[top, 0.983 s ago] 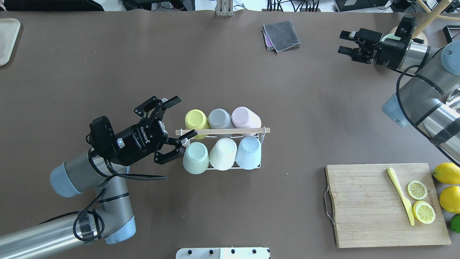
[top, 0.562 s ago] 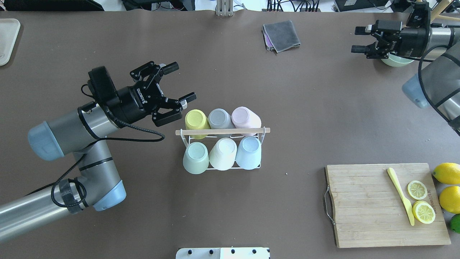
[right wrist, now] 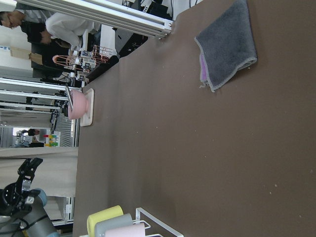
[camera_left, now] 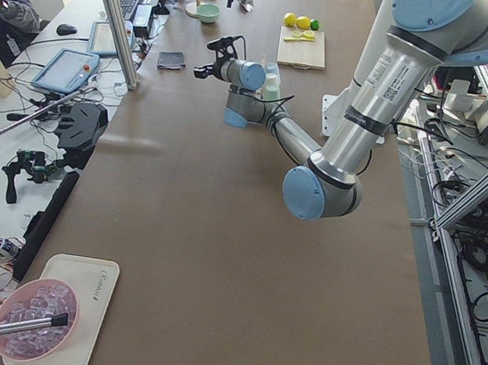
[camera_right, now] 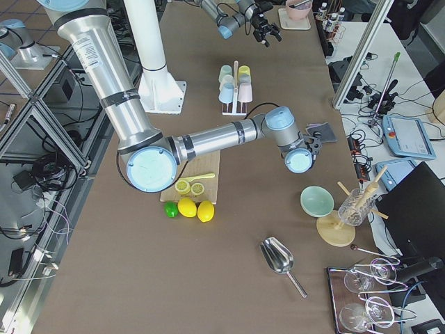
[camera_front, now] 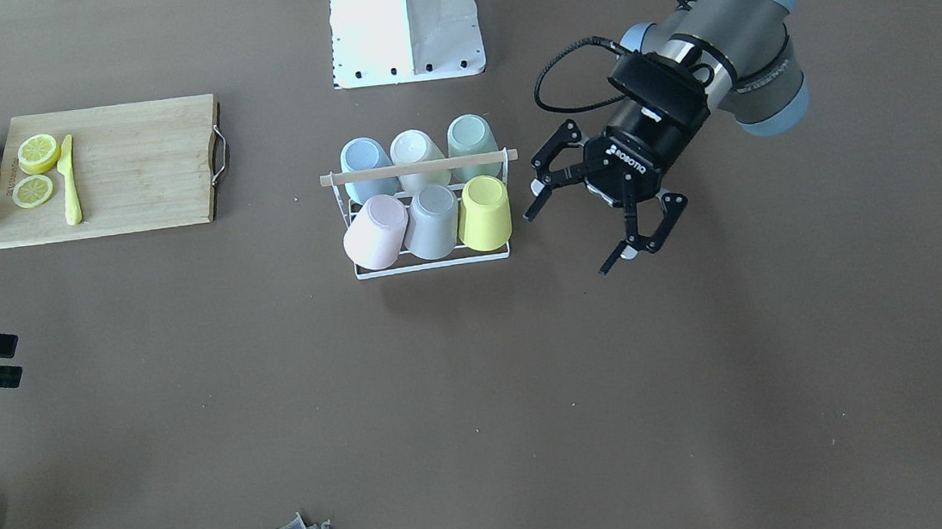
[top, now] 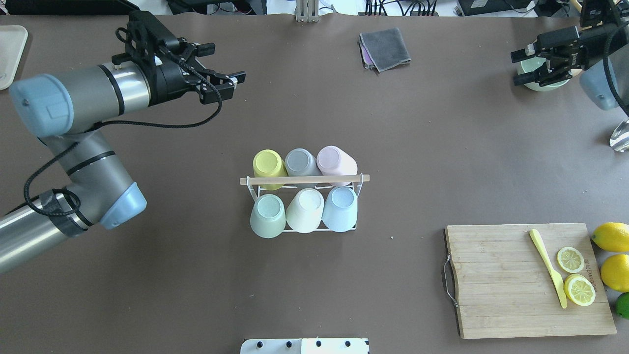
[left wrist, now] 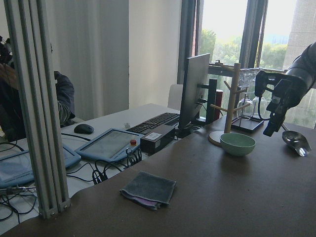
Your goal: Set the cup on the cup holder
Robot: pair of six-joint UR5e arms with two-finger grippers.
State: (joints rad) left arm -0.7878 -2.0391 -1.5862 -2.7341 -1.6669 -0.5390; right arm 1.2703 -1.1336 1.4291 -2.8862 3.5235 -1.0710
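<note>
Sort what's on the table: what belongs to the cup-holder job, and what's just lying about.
Job:
cup holder
six cups upturned on it
left tool, open and empty

Lying about:
grey cloth
cutting board with yellow knife and lemon slices
whole lemons
lime
green bowl

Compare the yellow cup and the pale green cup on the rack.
Colour: the yellow cup is bright yellow, the pale green cup mint. Row: yellow cup sits beyond the cup holder's rod, pale green cup on the robot's side. Shared: both inverted, at its left end.
</note>
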